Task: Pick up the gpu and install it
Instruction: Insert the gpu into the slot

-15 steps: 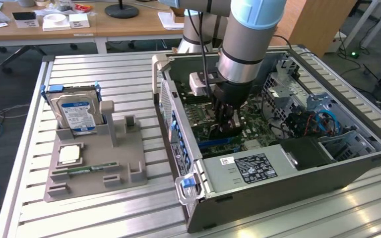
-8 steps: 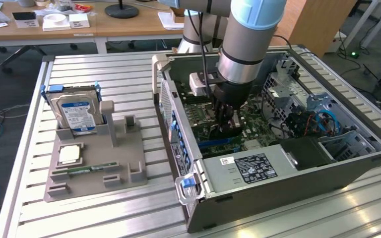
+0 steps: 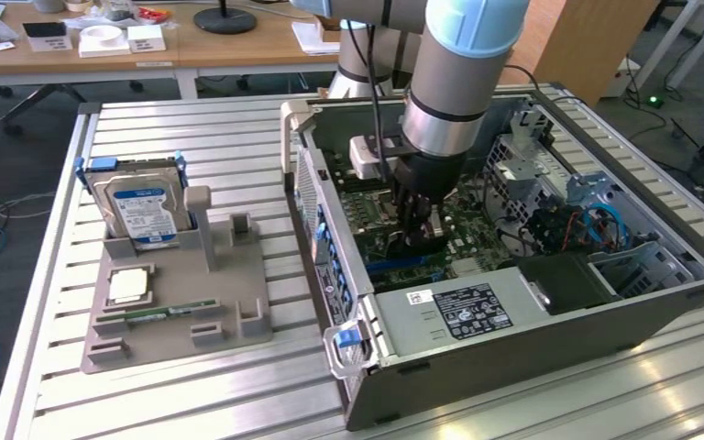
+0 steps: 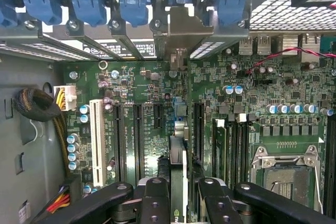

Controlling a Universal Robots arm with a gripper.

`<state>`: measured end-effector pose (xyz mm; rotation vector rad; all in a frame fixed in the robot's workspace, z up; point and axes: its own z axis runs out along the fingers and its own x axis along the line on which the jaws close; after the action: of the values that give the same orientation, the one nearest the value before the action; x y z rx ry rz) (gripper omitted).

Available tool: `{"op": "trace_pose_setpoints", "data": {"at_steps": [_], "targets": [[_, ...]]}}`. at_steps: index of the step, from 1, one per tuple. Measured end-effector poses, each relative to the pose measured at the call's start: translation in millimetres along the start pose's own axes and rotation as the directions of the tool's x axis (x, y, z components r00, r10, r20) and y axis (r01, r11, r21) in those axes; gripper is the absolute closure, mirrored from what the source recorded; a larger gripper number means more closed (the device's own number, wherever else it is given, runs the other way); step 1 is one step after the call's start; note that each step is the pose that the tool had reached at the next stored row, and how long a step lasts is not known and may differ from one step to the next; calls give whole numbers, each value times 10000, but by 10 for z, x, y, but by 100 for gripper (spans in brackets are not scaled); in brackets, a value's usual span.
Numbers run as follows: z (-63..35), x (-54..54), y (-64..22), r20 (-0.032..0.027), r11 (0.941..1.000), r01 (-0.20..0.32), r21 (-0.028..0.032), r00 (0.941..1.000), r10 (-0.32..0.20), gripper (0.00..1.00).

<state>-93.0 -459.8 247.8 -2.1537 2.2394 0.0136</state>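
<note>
My gripper reaches down into the open computer case, over the green motherboard. In the wrist view my gripper is shut on the gpu. The card is seen edge-on, standing upright between the black fingers. It runs along the motherboard's expansion slots, and its silver end bracket sits against the case's rear slot openings among the blue clips. The card's lower edge is hidden, so I cannot tell how deep it sits in the slot.
A grey holder lies on the slatted table at the exterior view's left. It carries a silver hard drive, a processor chip and a RAM stick. Inside the case are the CPU socket, a white slot and cable bundles.
</note>
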Motion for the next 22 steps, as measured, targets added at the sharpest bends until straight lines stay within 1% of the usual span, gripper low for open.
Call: {"op": "trace_pose_setpoints", "data": {"at_steps": [5,22], "targets": [[1,1,0,-2,9999,-126,4,9999,126,74],[29,2,2,-4,9999,-150,4,9999,150,74]]}}
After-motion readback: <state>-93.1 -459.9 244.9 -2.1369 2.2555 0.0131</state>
